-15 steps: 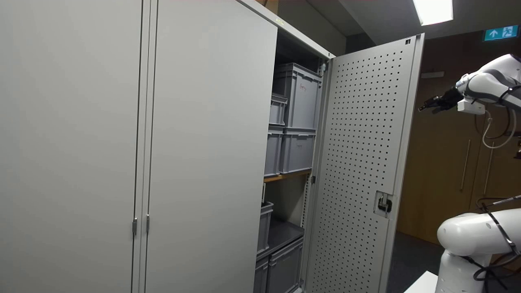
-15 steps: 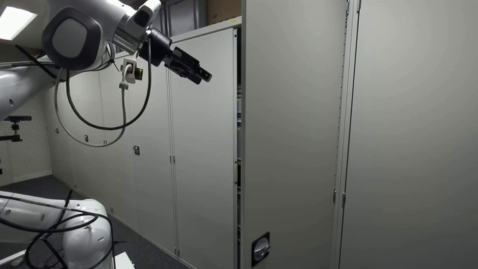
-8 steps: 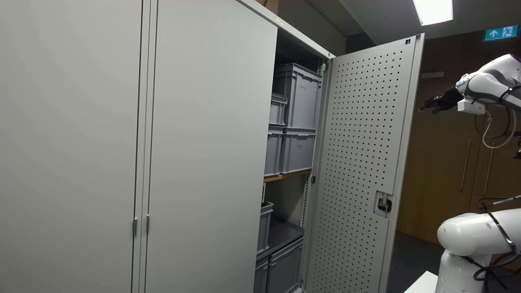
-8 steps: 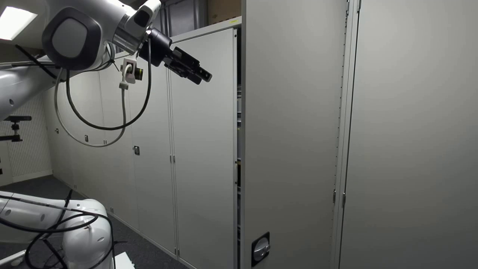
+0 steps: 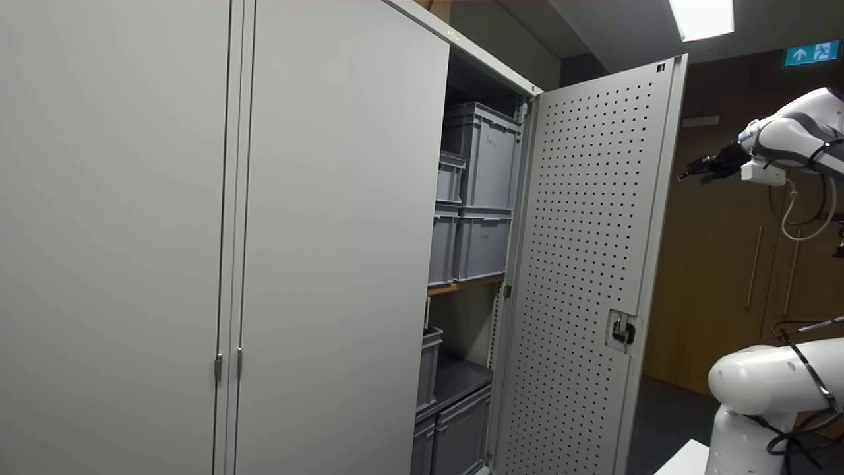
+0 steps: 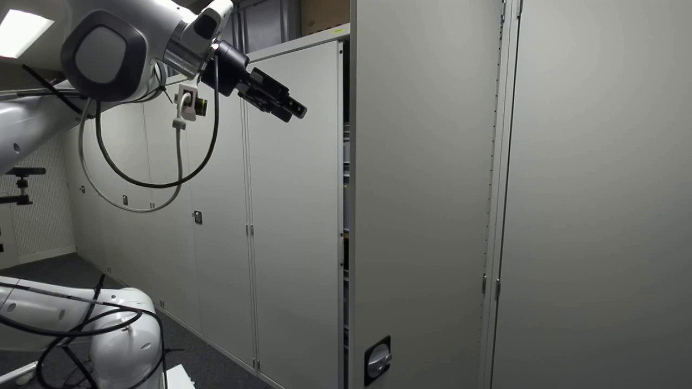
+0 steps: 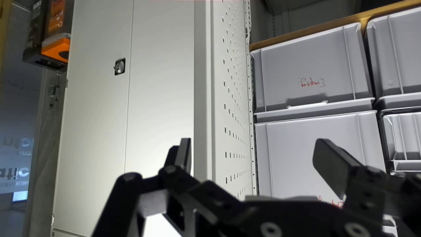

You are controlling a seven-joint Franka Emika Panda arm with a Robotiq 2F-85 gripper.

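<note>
In an exterior view, the gripper [image 5: 695, 177] hung in the air at the end of the arm [image 5: 794, 135], apart from the perforated door [image 5: 587, 218], which stood swung out from the cabinet [image 5: 343, 218]. Grey bins [image 5: 480, 247] stood inside, 2 of them stacked closest to the door on the wooden shelf [image 5: 455, 287].

In an exterior view, the door showed its plain outer face, with a handle [image 6: 378, 360] well below gripper level. Looped cables [image 6: 157, 186] sagged beneath the arm; holding them clear of the door seemed wise.

In the wrist view, the 2 fingers [image 7: 330, 161] were spread wide with nothing between them. The door's outer edge [image 7: 203, 98] lined up near 1 finger, and bins marked with red writing [image 7: 312, 83] lay beyond the other. Good handling probably called for slow movement, the fingers squared to that edge, and depth checked against both exterior views, since the wrist view alone could mislead.
</note>
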